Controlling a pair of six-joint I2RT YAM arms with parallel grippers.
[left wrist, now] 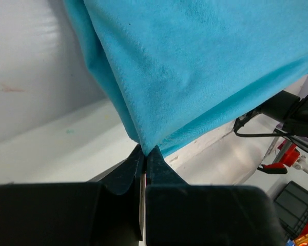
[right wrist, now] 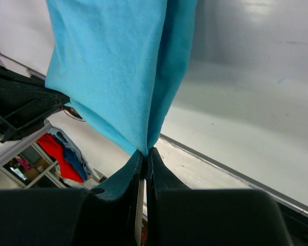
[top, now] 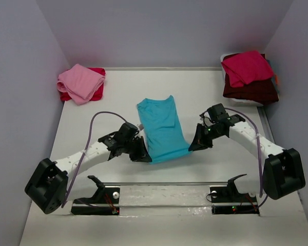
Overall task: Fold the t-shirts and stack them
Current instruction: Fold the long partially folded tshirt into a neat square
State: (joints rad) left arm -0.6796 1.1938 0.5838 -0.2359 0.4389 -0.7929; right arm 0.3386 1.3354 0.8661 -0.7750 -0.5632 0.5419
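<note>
Top view, shirt: the plain soft short-sleeved turquoise t-shirt (top: 161,128) sits mid-way across the white desk (top: 118,97), with its far end on the surface and its near edge raised between the two arms.
Top view, left arm: the left claw (top: 139,154) is clamped on the near left corner of the cloth.
Top view, right arm: the right claw (top: 197,143) is clamped on the near right corner (both corners are off the desk).
Top view, far left corner: a folded soft pink t-shirt (top: 81,82) rests on a red t-shirt (top: 98,70).
Top view, far right corner: a bright crimson t-shirt (top: 245,67) lies on a dark maroon t-shirt (top: 249,92), well apart from the turquoise one.
Left wrist view: the two black fingers press together on a pinch of turquoise cloth (left wrist: 195,66), which fans out beyond the tips, clear of the desk.
Right wrist view: the fingers are likewise closed on a pinched fold of the same cloth (right wrist: 118,66) (it fills the upper left of the picture).
</note>
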